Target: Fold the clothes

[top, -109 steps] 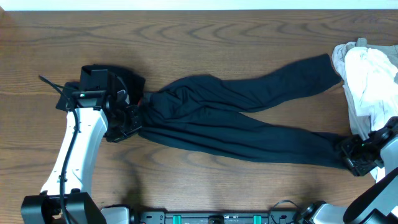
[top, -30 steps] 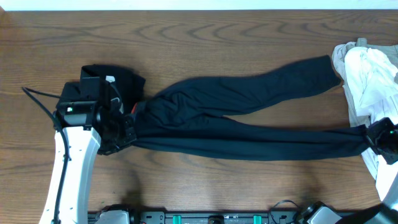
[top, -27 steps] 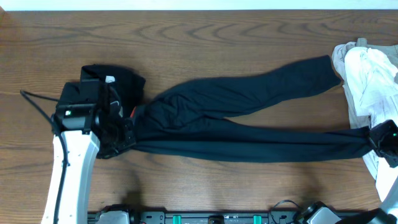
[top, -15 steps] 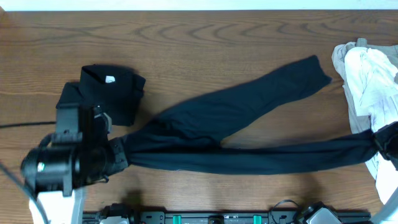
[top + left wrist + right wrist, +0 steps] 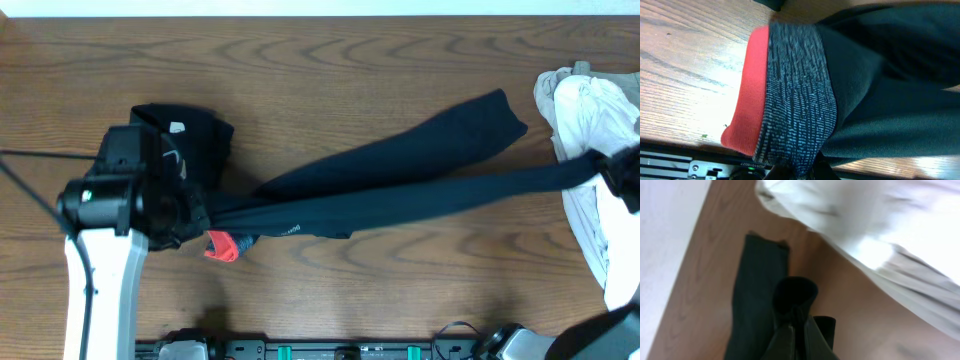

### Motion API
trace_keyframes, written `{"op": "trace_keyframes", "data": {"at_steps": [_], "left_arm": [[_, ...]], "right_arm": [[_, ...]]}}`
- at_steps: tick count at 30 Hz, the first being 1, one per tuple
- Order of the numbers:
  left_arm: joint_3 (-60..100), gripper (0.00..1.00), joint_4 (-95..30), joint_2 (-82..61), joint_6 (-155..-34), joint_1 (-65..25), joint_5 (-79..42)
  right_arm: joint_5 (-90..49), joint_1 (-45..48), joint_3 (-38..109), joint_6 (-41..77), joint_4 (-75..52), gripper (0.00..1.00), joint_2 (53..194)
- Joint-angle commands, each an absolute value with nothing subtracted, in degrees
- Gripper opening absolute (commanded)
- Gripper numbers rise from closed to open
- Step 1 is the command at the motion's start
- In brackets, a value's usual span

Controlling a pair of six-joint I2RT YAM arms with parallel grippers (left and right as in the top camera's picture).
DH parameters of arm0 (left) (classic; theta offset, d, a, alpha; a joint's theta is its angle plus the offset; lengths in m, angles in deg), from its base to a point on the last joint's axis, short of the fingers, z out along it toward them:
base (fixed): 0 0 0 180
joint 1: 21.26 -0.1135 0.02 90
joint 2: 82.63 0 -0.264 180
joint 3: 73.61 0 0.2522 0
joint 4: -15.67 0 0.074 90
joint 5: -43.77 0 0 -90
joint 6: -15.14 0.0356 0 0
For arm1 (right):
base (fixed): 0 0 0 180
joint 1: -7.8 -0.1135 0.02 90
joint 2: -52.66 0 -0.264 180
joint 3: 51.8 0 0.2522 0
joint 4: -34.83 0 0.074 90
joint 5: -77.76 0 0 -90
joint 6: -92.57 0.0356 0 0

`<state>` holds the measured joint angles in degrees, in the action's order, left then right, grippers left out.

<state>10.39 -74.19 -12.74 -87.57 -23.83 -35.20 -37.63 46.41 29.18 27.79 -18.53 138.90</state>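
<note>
**Table holding: one pair of trousers held taut, two other lots**

- Brown wooden table [image 5: 330,60]: one.
- Long navy-black trousers [image 5: 400,185]: one pair, strung across the middle. One leg is taut between both grippers, the other lies toward the far right.
- Heap of white and beige cloth [image 5: 590,120]: one, at the right edge under the right gripper [image 5: 606,172]. The number of pieces is unclear.
- Folded black fabric shirt [image 5: 200,135]: one, at the left, partly covered by the white left arm [image 5: 100,270].
- Left gripper [image 5: 800,171]: clamped on the orange-red and grey waistband [image 5: 790,100].
- Right gripper: pinching a leg end.

Both arms had the dark trousers [image 5: 380,192] stretched taut between them. What a span! The left gripper [image 5: 198,214] held the waist end, with the orange-red waistband [image 5: 222,247] drooping just below it. The right gripper [image 5: 606,170] pinched one leg's end beside the white and beige pile [image 5: 585,120]. The other leg trailed across the wooden table [image 5: 330,60]. A folded black shirt [image 5: 195,140] lay by the left arm.
</note>
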Motion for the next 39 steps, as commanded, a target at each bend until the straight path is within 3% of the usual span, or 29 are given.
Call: {"op": "trace_keyframes", "data": {"at_steps": [1, 8, 14, 19, 27, 33, 39], "left_arm": [[11.0, 0.06, -74.0, -8.7, -85.6, -24.1, -36.9], [11.0, 0.06, -75.6, -3.8, -86.0, -24.1, -36.7], [13.6, 0.06, -77.6, -7.1, -86.1, -24.1, -36.2], [25.9, 0.06, -78.5, -10.6, -85.8, -24.1, -31.8], [51.3, 0.06, -86.2, -11.9, -81.9, -23.3, -28.6], [66.9, 0.06, -94.9, -11.9, -80.6, -16.7, -27.2], [81.1, 0.06, -94.9, -13.1, -80.9, -10.5, -27.4]], "right_arm": [[-42.3, 43.2, 30.1, 33.3, -13.1, 0.02, 144.6], [-46.7, 37.3, 30.1, 37.8, 4.4, 0.02, 154.3], [-48.9, 39.0, 32.8, 37.7, 5.7, 0.01, 153.9], [-56.7, 44.8, 40.0, 36.1, -3.5, 0.02, 151.1], [-56.6, 54.1, 52.5, 26.5, -26.7, 0.02, 141.8], [-56.5, 60.8, 59.5, 25.6, -37.5, 0.02, 133.7], [-56.7, 64.2, 68.0, 24.7, -44.9, 0.01, 128.4]]}}
